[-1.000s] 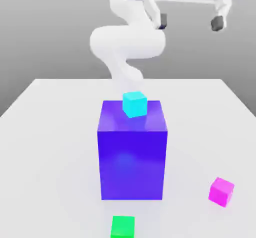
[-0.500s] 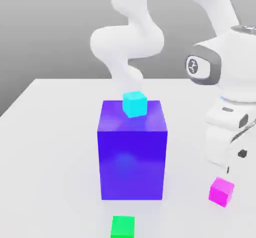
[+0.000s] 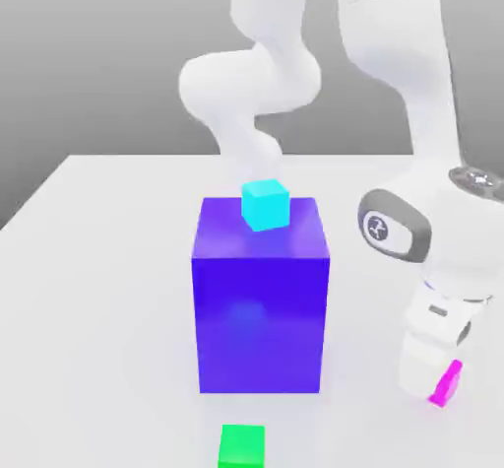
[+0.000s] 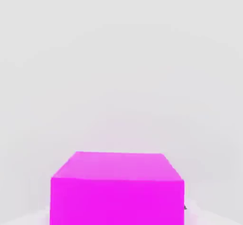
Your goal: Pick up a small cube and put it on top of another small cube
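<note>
the gripper [image 3: 440,389] is down at the table [image 3: 98,289] on the exterior view's right, its white hand covering most of the magenta cube [image 3: 448,381] — only a thin slice of pink sticks out at the hand's near side. the jaws are drawn in narrow, closed on that cube. in the hand view the magenta cube [image 4: 117,188] sits square and close, flat-faced and sharp-edged, a saturated pink with a slightly lighter top face and a matte, even surface, resting on the pale table [image 4: 118,67].

the arm is smooth glossy white, with rounded joint housings and a grey-ringed cap at the wrist.

to the exterior view's left of the hand stands a tall blue block [image 3: 261,299], deep violet-blue with a faint sheen on its front face, crisp corners. on its top, toward the back edge, sits a small cyan cube [image 3: 265,205], turned slightly askew. a small green cube [image 3: 241,446] lies flat on the table in front of the blue block, well apart from the magenta one.
</note>
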Robot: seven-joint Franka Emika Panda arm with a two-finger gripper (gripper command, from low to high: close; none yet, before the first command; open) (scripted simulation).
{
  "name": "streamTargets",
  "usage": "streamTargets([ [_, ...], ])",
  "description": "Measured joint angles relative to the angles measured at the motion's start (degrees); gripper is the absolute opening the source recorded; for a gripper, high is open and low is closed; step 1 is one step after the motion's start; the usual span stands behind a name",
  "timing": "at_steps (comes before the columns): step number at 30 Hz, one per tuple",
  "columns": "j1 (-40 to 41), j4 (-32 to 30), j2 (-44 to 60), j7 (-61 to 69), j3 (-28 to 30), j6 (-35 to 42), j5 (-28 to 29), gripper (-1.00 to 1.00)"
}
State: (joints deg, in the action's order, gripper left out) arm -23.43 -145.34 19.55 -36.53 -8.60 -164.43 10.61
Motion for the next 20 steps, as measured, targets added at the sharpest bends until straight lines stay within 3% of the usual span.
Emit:
streamTargets([
  [4,2.5,-1.0,-7.2,3.6,-1.6,6.0,-4.4,-1.0],
  [11,15.5,4.2,-9.8,11.0,7.9,13.7,-9.8,-1.0],
  [16,21.3,7.6,-2.4,14.2,11.2,9.6,-12.5,-1.0],
  [17,21.5,7.8,-1.1,14.4,11.2,8.5,-12.7,1.0],
  [20,21.5,7.8,-1.1,14.4,11.2,8.5,-12.7,1.0],
])
